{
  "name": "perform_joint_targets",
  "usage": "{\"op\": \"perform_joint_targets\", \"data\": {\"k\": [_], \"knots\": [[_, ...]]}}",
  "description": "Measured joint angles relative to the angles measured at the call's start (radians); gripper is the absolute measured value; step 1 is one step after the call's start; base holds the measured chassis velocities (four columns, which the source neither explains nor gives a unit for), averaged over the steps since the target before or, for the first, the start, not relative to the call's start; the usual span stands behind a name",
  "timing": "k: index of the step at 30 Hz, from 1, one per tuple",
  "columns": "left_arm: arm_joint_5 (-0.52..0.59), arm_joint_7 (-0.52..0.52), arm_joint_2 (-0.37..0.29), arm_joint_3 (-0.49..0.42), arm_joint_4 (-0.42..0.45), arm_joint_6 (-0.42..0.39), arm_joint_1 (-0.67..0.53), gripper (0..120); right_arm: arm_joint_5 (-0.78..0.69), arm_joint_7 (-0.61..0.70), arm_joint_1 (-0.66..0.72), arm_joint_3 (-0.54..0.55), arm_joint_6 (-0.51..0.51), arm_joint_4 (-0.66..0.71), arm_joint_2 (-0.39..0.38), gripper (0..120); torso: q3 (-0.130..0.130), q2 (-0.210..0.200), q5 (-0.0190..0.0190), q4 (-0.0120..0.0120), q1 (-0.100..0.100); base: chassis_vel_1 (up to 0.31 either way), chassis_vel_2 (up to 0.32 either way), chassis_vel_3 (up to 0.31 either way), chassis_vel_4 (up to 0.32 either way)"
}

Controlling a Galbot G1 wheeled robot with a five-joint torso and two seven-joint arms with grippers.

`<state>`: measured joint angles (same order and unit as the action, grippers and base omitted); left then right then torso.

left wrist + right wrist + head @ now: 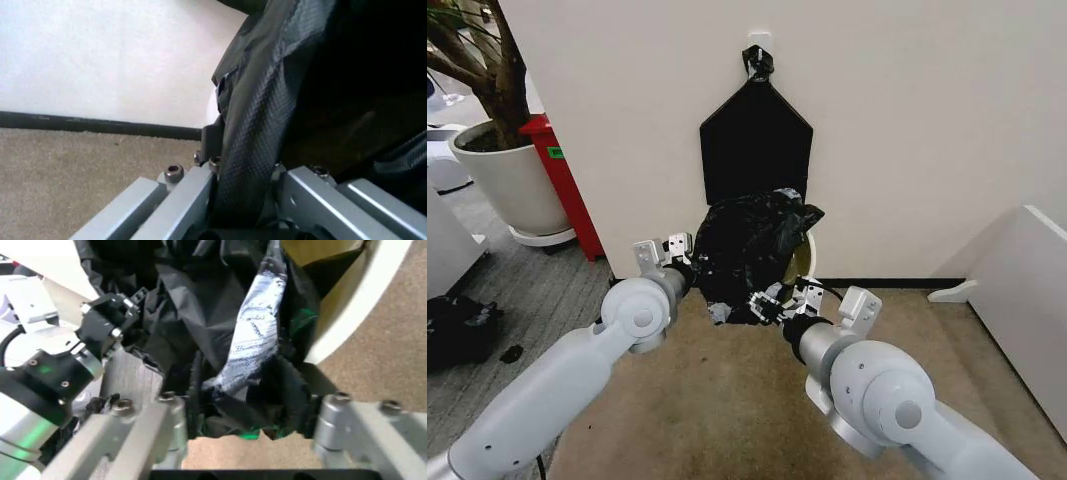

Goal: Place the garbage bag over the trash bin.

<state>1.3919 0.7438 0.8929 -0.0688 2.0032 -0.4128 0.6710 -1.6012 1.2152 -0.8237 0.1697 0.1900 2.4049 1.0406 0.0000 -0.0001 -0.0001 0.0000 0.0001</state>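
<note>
Bag draped on bin at the wall, a gripper on each side.
Garbage bag [749, 245] covers trash bin [807, 255]; left gripper [677, 262] at its left, right gripper [772, 303] in front; plant pot [512, 180] far left.

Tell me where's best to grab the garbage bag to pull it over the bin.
Probably the loose hem of the garbage bag, pinched from opposite sides, with the left gripper shut on it and the right gripper still closing: the film bunches above the trash bin.

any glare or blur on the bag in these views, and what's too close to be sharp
Head view: garbage bag shows small glossy highlights, otherwise evenly lit. Left wrist view: the film is soft and dark, pressed near the lens. Right wrist view: a bright sheen streaks one fold beside the trash bin.
</note>
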Motion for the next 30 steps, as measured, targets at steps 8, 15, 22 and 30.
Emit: {"op": "perform_joint_targets", "data": {"k": [8, 15, 22, 30], "knots": [[0.0, -0.001, 0.0, 0.01, -0.008, 0.0, 0.003, 0, -0.011, 0.0, -0.02, -0.026, -0.001, 0.03, -0.035, 1, 0.0, 0.0, 0.0001, 0.0, 0.0, 0.0, 0.0, 0.0, 0.0], [0.014, -0.002, 0.007, 0.024, -0.02, 0.001, 0.008, 0, -0.016, 0.005, -0.075, -0.056, -0.004, 0.064, -0.083, 0, 0.0, 0.0, 0.0001, -0.0001, 0.0, 0.0, 0.0, 0.0, 0.0], [0.064, 0.011, 0.014, 0.04, -0.019, 0.009, 0.014, 0, -0.011, 0.004, -0.153, -0.072, -0.013, 0.085, -0.082, 0, 0.0, 0.0, 0.0001, -0.0001, 0.0, 0.0, 0.0, 0.0, 0.0], [0.143, 0.018, -0.001, 0.068, -0.001, 0.012, 0.024, 0, 0.076, -0.069, -0.263, -0.084, 0.009, 0.049, -0.053, 0, 0.0, 0.0, 0.0001, 0.0, 0.0, 0.0, 0.0, 0.0, 0.0]]}}
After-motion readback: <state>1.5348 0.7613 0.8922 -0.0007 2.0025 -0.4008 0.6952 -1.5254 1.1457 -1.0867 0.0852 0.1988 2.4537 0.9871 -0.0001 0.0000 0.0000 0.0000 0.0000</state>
